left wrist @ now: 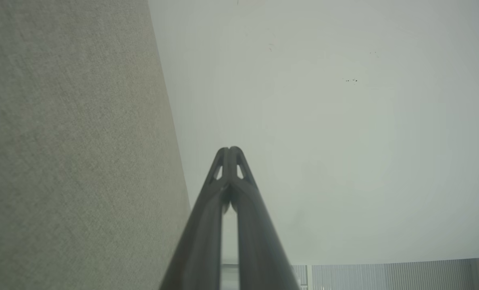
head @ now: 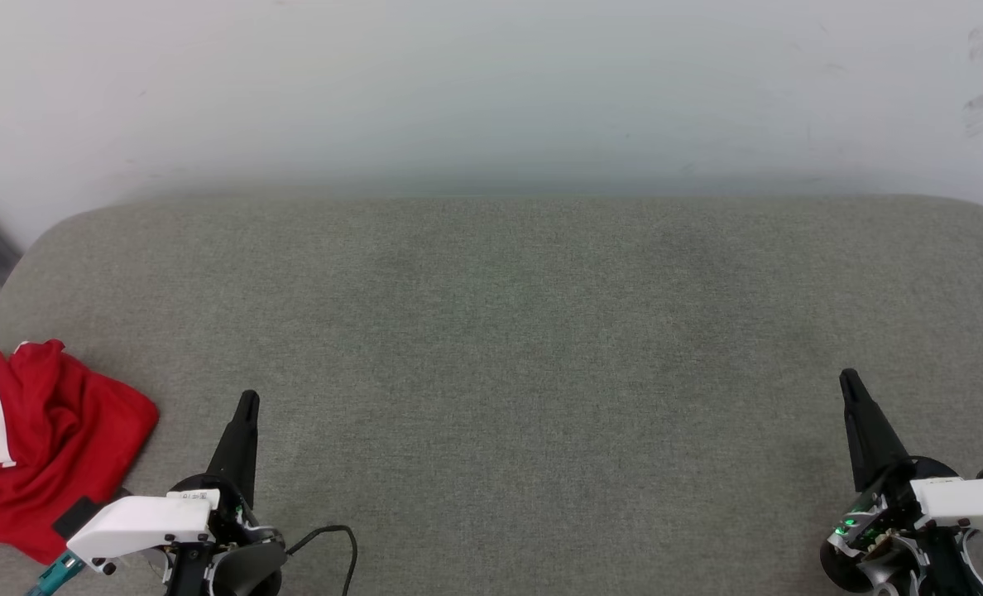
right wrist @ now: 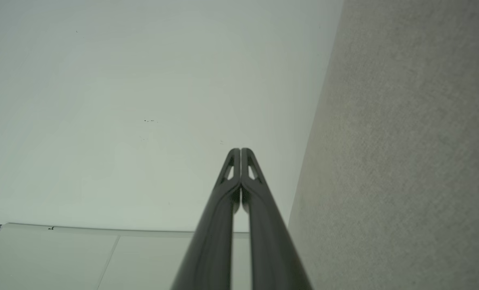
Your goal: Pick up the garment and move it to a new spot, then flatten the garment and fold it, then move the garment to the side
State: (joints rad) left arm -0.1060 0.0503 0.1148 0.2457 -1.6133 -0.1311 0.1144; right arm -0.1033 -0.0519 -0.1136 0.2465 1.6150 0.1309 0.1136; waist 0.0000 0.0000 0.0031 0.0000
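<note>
1. Red cloth with a white sleeve and striped trim: the garment [head: 53, 439] lies in a crumpled heap at the near left edge of the grey upholstered surface [head: 508, 331].
2. By my judgement the task is at its beginning. The garment is not picked up, not flattened and not folded, so every step is left to do.
3. The left gripper [head: 247, 401] has its two dark fingers pressed together with nothing between them. It is near the garment but apart from it.
4. The right gripper [head: 847, 379] is closed in the same way and holds nothing. It is well apart from the garment, on the other side.
5. The surface is a woven grey fabric, broad and flat, with rounded corners. The garment looks soft and thin, with deep folds. The fingers are long, tapered and matt black. Behind is a pale smooth wall [head: 491, 83].
</note>
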